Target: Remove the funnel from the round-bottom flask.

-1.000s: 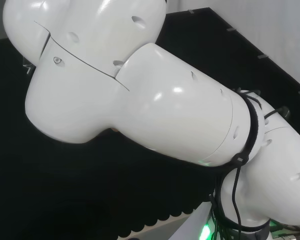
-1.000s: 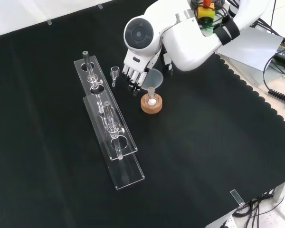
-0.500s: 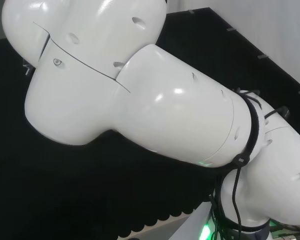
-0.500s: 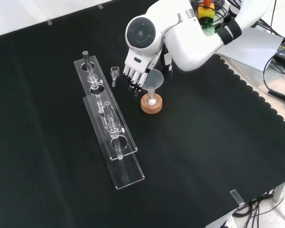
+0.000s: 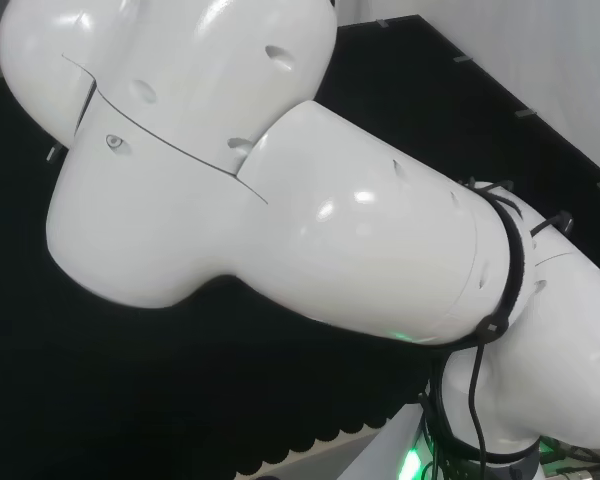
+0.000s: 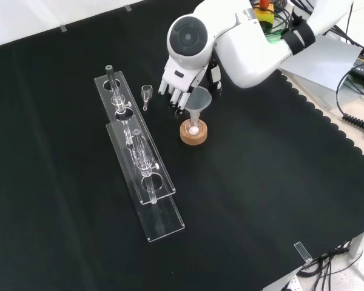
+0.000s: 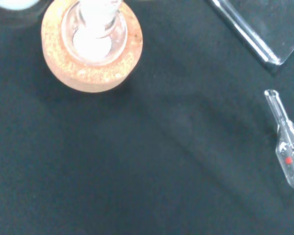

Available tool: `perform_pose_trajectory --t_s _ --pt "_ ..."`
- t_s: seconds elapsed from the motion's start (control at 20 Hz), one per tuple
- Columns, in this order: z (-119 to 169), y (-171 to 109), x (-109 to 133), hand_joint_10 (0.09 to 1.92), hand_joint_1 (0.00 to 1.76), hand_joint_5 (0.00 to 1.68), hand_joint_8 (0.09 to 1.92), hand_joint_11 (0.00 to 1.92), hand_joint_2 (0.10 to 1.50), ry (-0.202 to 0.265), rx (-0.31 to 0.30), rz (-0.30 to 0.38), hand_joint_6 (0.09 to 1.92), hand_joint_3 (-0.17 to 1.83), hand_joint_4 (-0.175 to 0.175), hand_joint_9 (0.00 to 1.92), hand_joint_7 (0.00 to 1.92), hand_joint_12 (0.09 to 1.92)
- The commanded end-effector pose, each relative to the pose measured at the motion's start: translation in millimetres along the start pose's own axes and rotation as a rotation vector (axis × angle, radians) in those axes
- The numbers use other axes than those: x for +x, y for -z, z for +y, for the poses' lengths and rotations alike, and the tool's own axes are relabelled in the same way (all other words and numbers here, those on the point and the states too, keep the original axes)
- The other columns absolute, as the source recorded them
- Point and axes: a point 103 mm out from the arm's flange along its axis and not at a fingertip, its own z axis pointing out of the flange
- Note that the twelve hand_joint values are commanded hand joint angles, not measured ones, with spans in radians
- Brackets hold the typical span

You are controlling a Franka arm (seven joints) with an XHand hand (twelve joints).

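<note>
My hand was at funnel, fingers curled down beside its rim at its 10 o'clock; probably gripping it, contact hard to see. Funnel stem sat over flask on cork ring. Clear rack lay at flask's 9 o'clock.

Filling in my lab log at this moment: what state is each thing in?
funnel: upright, stem still in the flask, hand on it
round-bottom flask: seated on its stand
cork ring: flat on the cloth
hand: fingers curled at the funnel's rim
small glass piece: lying on the cloth, untouched
</note>
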Motion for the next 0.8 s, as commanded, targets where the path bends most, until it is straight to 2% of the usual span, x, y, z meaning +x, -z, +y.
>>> perform_pose_trajectory --t_s 0.05,0.25,0.8 --pt "-5.9 5.9 -5.8 0.36 0.72 0.76 0.59 0.70 0.76 -0.011 -0.038 0.004 0.67 0.36 0.032 1.09 0.74 1.25" --pt "-13.3 16.5 -11.6 0.36 0.72 0.75 0.60 0.70 0.76 -0.018 -0.037 0.035 0.71 0.37 0.030 1.10 0.73 1.25" --pt "-42.9 41.0 -28.5 0.36 0.72 0.72 0.61 0.70 0.75 -0.068 -0.006 -0.022 0.74 0.39 0.025 1.10 0.68 1.25"
